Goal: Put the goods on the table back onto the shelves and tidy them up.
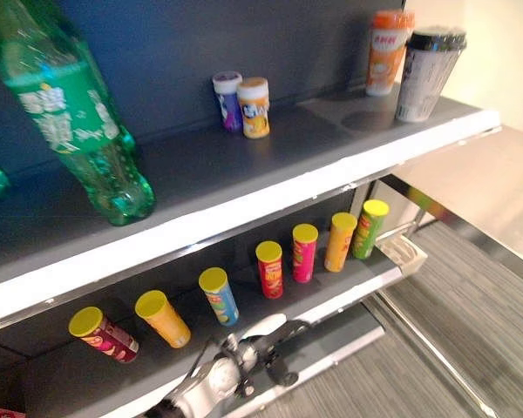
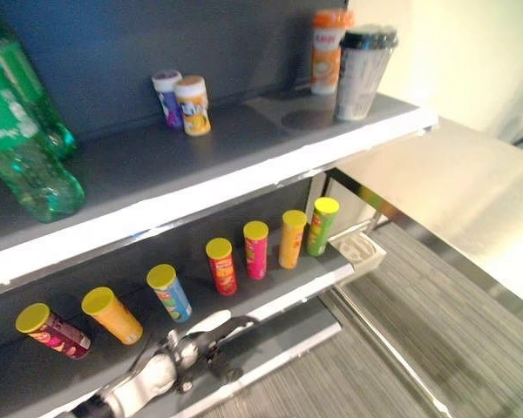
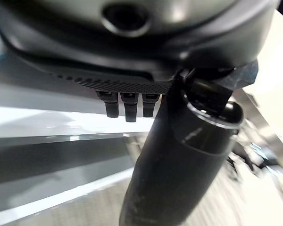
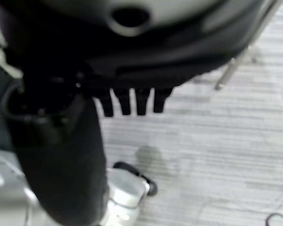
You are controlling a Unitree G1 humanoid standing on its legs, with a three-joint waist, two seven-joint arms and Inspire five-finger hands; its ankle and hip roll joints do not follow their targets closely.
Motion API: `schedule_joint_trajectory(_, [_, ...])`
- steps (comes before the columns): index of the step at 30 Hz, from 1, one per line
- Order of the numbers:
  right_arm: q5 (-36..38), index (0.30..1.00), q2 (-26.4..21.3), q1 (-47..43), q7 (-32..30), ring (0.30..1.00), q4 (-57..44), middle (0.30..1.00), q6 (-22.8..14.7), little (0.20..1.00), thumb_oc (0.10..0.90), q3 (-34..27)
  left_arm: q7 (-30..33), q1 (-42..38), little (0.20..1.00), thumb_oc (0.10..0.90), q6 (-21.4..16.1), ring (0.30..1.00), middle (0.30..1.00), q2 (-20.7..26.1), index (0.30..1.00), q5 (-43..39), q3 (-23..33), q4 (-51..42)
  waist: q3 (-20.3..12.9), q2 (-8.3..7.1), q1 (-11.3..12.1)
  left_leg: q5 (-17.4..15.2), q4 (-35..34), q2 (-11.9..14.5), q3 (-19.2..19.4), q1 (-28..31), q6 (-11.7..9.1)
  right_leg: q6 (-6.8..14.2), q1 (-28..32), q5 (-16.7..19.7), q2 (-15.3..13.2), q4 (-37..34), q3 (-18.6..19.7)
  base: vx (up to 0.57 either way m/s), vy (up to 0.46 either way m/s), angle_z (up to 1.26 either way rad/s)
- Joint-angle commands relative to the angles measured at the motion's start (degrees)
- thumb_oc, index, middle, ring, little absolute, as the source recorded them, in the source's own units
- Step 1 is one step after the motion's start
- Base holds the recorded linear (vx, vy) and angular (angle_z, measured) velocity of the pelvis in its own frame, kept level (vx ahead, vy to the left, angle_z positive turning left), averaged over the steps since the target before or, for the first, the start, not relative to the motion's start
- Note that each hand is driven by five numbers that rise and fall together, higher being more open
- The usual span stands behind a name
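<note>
Seven yellow-lidded canisters [image 1: 305,252], varied colours, shelved.

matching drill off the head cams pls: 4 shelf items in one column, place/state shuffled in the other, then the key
Things:
1. green bottle
2. black-lidded cup
3. two small jars
4. blue can with yellow lid

Places or states:
A. lower shelf, in the row of yellow-lidded cans
B. upper shelf, far right end, beside the orange-lidded cup
C. upper shelf, left part, near the front edge
D. upper shelf, middle, side by side near the back wall

Pairs: 1-C, 2-B, 3-D, 4-A
</note>
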Motion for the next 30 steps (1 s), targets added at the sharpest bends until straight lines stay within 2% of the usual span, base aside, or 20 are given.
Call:
schedule_joint_trajectory(1, [0.4,0.9,-0.7,-2.4,0.7,0.9,6.2,0.9,0.4,0.9,0.8,0.8,1.4,-3.2,0.9,0.8,-3.1,0.9,0.9,0.7,0.9,0.1,6.2,-1.0,-1.0,-1.68,0.3,-2.3,0.4,9.5,2.3,1.1,-4.0,-2.1,-2.1,10.3,-0.2,-6.7,1.2,-0.01,0.043,-0.01])
schedule_joint_trajectory(4, [0.3,0.9,-0.9,-3.0,0.8,0.9,6.8,0.9,0.6,0.9,0.8,0.9,1.6,-0.5,0.9,0.8,-2.5,0.9,0.9,2.7,0.9,1.3,8.2,0.4,-1.3,-1.79,1.2,-2.2,0.4,9.4,2.2,1.0,-4.0,-2.0,-1.8,10.4,-0.3,-6.7,0.8,-0.02,0.047,-0.05])
schedule_joint_trajectory(5, [0.2,0.9,-0.7,-3.3,1.1,0.9,7.7,0.9,0.7,0.9,0.8,0.9,2.5,1.8,0.9,0.8,-2.1,0.9,0.9,2.5,0.9,1.7,11.3,4.7,-1.6,-1.84,1.9,-2.1,0.4,9.4,2.1,0.9,-4.1,-2.0,-1.7,10.4,-0.3,-6.7,0.6,-0.01,0.023,-0.08])
schedule_joint_trajectory(7, [0.2,0.9,-0.6,-3.4,1.2,0.9,7.8,0.9,0.7,0.9,0.8,0.8,3.3,2.5,0.9,0.8,-2.0,0.9,0.9,1.9,0.9,2.1,12.7,8.1,-1.7,-1.89,2.1,-2.0,0.4,9.4,2.0,0.8,-4.1,-2.0,-1.6,10.4,-0.3,-6.7,0.4,-0.01,0.018,0.01])
schedule_joint_trajectory(11, [0.3,0.9,-0.3,-4.6,1.0,0.9,9.2,0.9,0.9,0.9,0.8,1.4,7.6,2.9,0.9,0.8,-1.5,0.9,0.9,-2.6,0.9,3.6,17.3,25.3,-2.0,-1.86,3.1,-1.7,0.4,9.4,1.5,0.4,-4.3,-2.0,-1.4,10.0,-0.4,-6.7,-0.1,-0.02,0.034,0.04])
schedule_joint_trajectory(12, [0.3,0.9,-0.4,-4.7,0.9,0.9,9.3,0.9,0.9,0.9,0.8,1.4,7.7,2.7,0.9,0.8,-1.6,0.9,0.9,-2.7,0.9,3.7,17.3,25.6,-1.9,-1.81,3.1,-1.8,0.4,9.4,1.5,0.4,-4.3,-2.0,-1.4,10.0,-0.4,-6.7,-0.2,-0.03,0.031,0.01])
schedule_joint_trajectory(13, [0.2,0.9,0.2,-5.2,1.0,0.9,9.8,0.9,0.7,0.9,0.8,2.5,10.7,1.5,0.9,0.8,-1.2,0.9,0.9,-6.4,0.9,3.3,19.7,37.3,-2.0,-2.05,3.6,-1.6,0.4,9.4,1.1,0.1,-4.4,-2.1,-1.2,9.6,-0.5,-6.7,-0.4,-0.02,0.031,-0.01])
schedule_joint_trajectory(14, [0.2,0.9,0.4,-5.3,0.9,0.9,10.1,0.9,0.7,0.9,0.8,3.0,11.1,1.5,0.9,0.8,-0.9,0.9,0.9,-7.6,0.9,2.6,20.8,40.1,-2.1,-2.13,3.8,-1.6,0.4,9.4,1.1,0.1,-4.4,-2.1,-1.1,9.5,-0.5,-6.7,-0.5,-0.02,0.031,0.02])
schedule_joint_trajectory(17, [0.4,0.9,0.8,-5.4,0.9,0.9,10.8,0.9,0.7,0.9,0.8,3.1,11.4,1.6,0.9,0.8,-0.1,0.9,0.9,-9.3,0.9,0.8,23.2,45.3,-2.1,-2.19,4.2,-1.5,0.4,9.4,1.0,0.0,-4.4,-2.2,-1.0,9.0,-0.3,-6.7,-0.5,0.0,0.012,0.03])
schedule_joint_trajectory(18, [0.4,0.9,0.9,-5.4,0.9,0.9,11.0,0.9,0.7,0.9,0.8,3.0,11.5,1.9,0.9,0.8,0.5,0.9,0.9,-9.7,0.9,-0.4,24.8,47.0,-2.2,-2.29,4.4,-1.5,0.4,9.4,1.0,0.1,-4.3,-2.3,-0.9,8.8,-0.2,-6.7,-0.4,0.01,0.032,0.03])
schedule_joint_trajectory(19, [0.0,0.9,1.2,-4.7,1.1,0.9,11.2,0.9,0.6,0.9,0.8,2.9,11.2,2.6,0.9,0.8,1.3,0.9,0.9,-10.4,0.9,-4.0,28.9,49.7,-2.3,-2.51,4.6,-1.5,0.4,9.5,1.1,0.1,-4.1,-2.4,-0.8,8.2,0.0,-6.7,-0.3,-0.01,0.042,0.05])
schedule_joint_trajectory(22, [-0.5,0.9,1.3,-4.0,1.3,0.9,11.3,0.9,0.8,0.9,0.8,2.9,11.1,2.1,0.9,0.8,1.9,0.9,0.9,-10.6,0.9,-6.1,30.3,50.4,-2.0,-2.94,4.3,-0.3,0.4,9.2,0.8,-0.4,-3.8,-2.6,-0.5,7.8,0.1,-6.7,-0.3,-0.03,0.027,0.02])
schedule_joint_trajectory(23, [-1.4,0.9,0.5,-5.2,2.3,0.9,10.9,0.9,1.4,0.9,0.8,4.8,10.5,1.5,0.9,0.8,1.6,0.9,0.9,-10.8,0.9,-7.1,29.5,50.1,-0.1,-4.37,5.1,-3.4,8.2,7.5,-4.8,-2.8,-2.2,-3.2,-1.0,8.8,-0.3,-6.6,2.0,-0.06,-0.012,0.02])
schedule_joint_trajectory(24, [-1.7,0.9,0.1,-6.0,2.5,0.9,10.0,0.9,1.5,0.9,0.8,6.3,10.8,1.0,0.9,0.8,1.4,0.9,0.9,-10.7,0.9,-7.6,29.3,50.4,1.2,-5.23,6.0,-6.6,13.2,5.1,-11.0,-4.6,-2.0,-3.4,-2.5,9.5,-0.8,-5.5,4.4,-0.06,-0.01,-0.12])
schedule_joint_trajectory(25, [-1.7,0.9,0.1,-6.1,2.5,0.9,10.0,0.9,1.5,0.9,0.8,6.3,10.8,1.0,0.9,0.8,1.4,0.9,0.9,-10.7,0.9,-7.6,29.4,50.4,1.1,-5.31,5.9,-6.6,13.4,5.0,-11.1,-5.0,-1.9,-3.4,-2.7,9.6,-1.0,-5.4,4.3,-0.11,0.145,-0.31])
schedule_joint_trajectory(26, [-2.1,0.9,0.5,-7.4,3.0,0.9,9.1,0.9,1.7,0.9,0.8,8.4,10.4,-1.4,0.9,0.8,1.3,0.9,0.9,-10.8,0.9,-7.5,28.9,51.0,3.2,-6.52,6.9,-12.8,17.4,1.3,-18.7,-6.4,-1.3,-3.6,-5.7,9.7,-1.4,-3.0,9.3,-0.09,0.143,-0.6])
schedule_joint_trajectory(27, [-2.1,0.9,0.5,-7.5,3.0,0.9,9.1,0.9,1.7,0.9,0.8,8.4,10.4,-1.4,0.9,0.8,1.3,0.9,0.9,-10.8,0.9,-7.5,28.9,51.0,3.1,-6.67,6.8,-12.6,17.3,1.0,-18.7,-6.6,-1.2,-3.6,-5.9,9.8,-1.6,-3.0,9.3,-0.1,0.21,-0.81])
schedule_joint_trajectory(29, [-1.5,0.9,1.1,-8.5,4.1,0.9,8.3,0.9,2.3,0.9,0.8,7.9,9.9,-2.2,0.9,0.8,1.3,0.9,0.9,-10.8,0.9,-6.4,27.2,50.3,4.0,-6.76,6.3,-15.6,15.5,-0.9,-19.6,-5.4,1.5,-3.3,-8.4,10.8,-2.1,-1.3,12.1,-0.05,0.242,-0.97])
schedule_joint_trajectory(30, [-1.4,0.9,1.2,-9.4,4.6,0.9,7.5,0.9,2.7,0.9,0.8,7.9,9.8,-2.5,0.9,0.8,1.2,0.9,0.9,-11.1,0.9,-5.9,26.2,49.8,4.7,-6.67,5.7,-16.3,14.7,-1.6,-18.8,-4.6,2.6,-2.7,-9.7,12.9,-2.2,-1.2,13.9,-0.28,0.436,-1.34])
